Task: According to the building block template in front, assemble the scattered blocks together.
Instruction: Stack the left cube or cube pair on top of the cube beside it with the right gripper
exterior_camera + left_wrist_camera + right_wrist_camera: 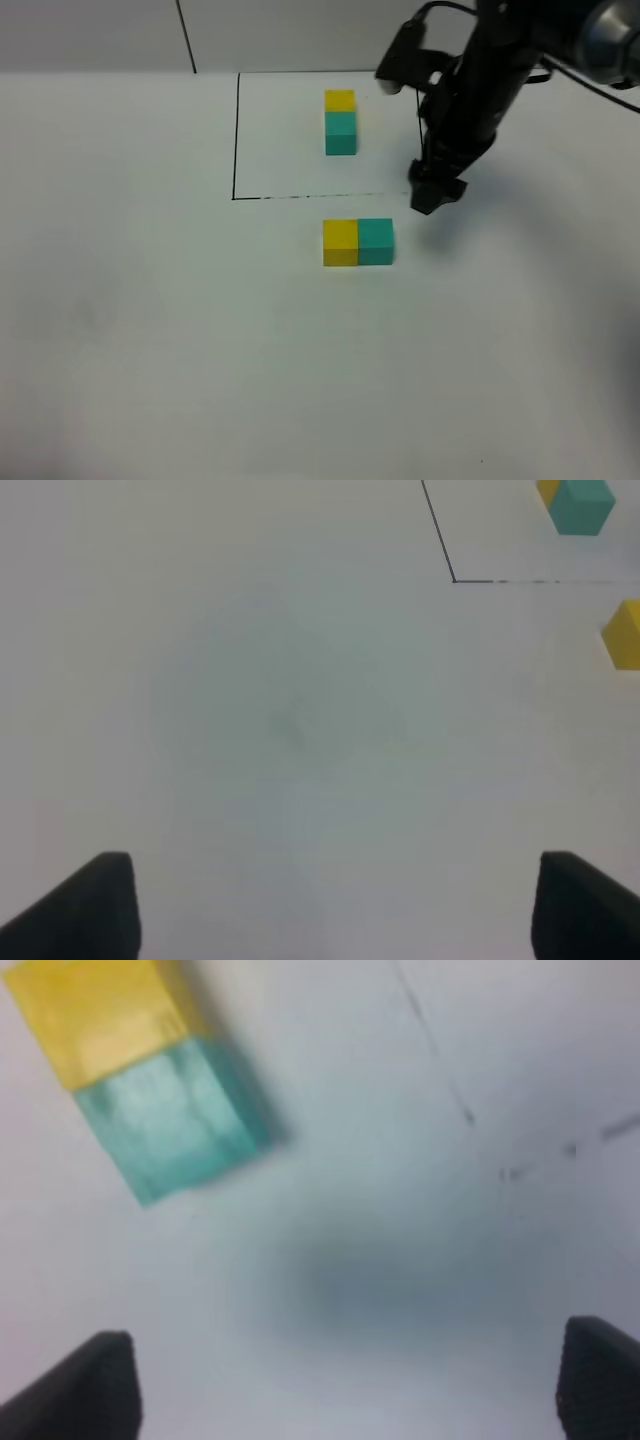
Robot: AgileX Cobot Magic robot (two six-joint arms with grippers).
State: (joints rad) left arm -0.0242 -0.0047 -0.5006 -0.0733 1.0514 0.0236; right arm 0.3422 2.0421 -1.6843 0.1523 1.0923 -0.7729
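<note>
Two loose cubes, the yellow cube and the teal cube, sit side by side on the white counter with their faces touching, just on the near side of the black line that frames the template. The template stands inside that frame, yellow behind and teal in front (so its row runs away from me, while the loose pair runs across). The right tool hangs just beside the teal cube, to its right and a little further back. Its fingers stand wide apart with nothing between them, and its wrist view shows the joined pair off to one side, clear of the tool. The left tool is parted too, over bare counter well away from the cubes, and holds nothing. To my eye the joining step is as good as done. The next move, I'd judge, is either a plain lift clear or, if the pair must match the template's direction, a careful quarter turn of both cubes together without splitting them.
</note>
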